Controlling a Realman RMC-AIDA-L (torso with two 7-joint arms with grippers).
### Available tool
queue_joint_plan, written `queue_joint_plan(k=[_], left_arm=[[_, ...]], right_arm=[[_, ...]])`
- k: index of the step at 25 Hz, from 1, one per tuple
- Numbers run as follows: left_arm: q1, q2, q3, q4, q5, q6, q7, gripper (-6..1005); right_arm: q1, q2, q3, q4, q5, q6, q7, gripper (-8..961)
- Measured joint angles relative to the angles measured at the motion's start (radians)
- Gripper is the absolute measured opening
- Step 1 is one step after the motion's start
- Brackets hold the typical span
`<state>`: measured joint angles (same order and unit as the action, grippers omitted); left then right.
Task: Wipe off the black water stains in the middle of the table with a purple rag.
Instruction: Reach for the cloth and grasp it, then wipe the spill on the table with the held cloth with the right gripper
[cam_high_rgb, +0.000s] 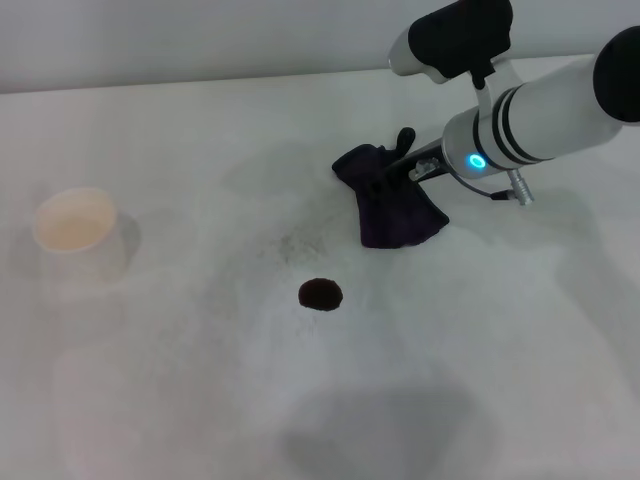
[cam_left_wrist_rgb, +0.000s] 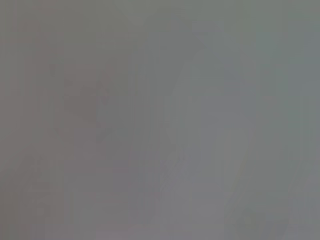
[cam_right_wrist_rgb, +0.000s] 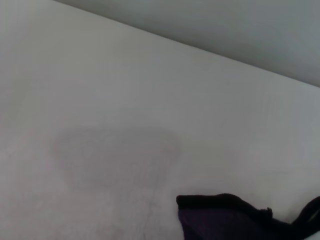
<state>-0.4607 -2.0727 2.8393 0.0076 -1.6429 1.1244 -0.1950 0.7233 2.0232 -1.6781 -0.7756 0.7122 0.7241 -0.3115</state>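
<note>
Head view: purple rag (cam_high_rgb: 388, 205) lengthwise toward robot.

The left wrist view is a flat grey blur with nothing identifiable in it, and the left arm appears in no view. In the head view the right gripper (cam_high_rgb: 397, 160) is pressed into the purple rag (cam_high_rgb: 390, 205), whose folds hide its fingertips, so the jaws' stance cannot be read; the right arm is cut off by the frame's edge. In the right wrist view the purple rag (cam_right_wrist_rgb: 235, 217) is cropped at the frame's edge, only 1 dark folded portion showing, and none of that arm's own fingers appear there.
</note>
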Motion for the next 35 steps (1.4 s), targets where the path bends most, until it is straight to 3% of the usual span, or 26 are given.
queue_joint_plan(k=[3, 9, 25, 28, 35], left_arm=[[-0.002, 0.0, 0.0, 0.0, 0.0, 0.0, 0.0, 884], [-0.006, 0.0, 0.0, 0.0, 0.0, 0.0, 0.0, 885], [-0.007, -0.001, -0.006, 0.0, -0.001, -0.002, 0.0, 884], [-0.007, -0.003, -0.006, 0.0, 0.0, -0.002, 0.0, 884], [-0.003, -0.003, -0.007, 0.0, -0.005, -0.002, 0.0, 884]], right_arm=[[-0.001, 0.0, 0.0, 0.005, 0.0, 0.0, 0.0, 549], [0.004, 0.0, 0.0, 0.028, 0.0, -0.001, 0.0, 490], [0.007, -0.003, -0.011, 0.03, -0.007, 0.017, -0.008, 462], [0.007, -0.005, -0.01, 0.024, -0.007, 0.029, -0.009, 363], [0.002, -0.009, -0.004, -0.026, -0.009, 0.043, -0.019, 250]])
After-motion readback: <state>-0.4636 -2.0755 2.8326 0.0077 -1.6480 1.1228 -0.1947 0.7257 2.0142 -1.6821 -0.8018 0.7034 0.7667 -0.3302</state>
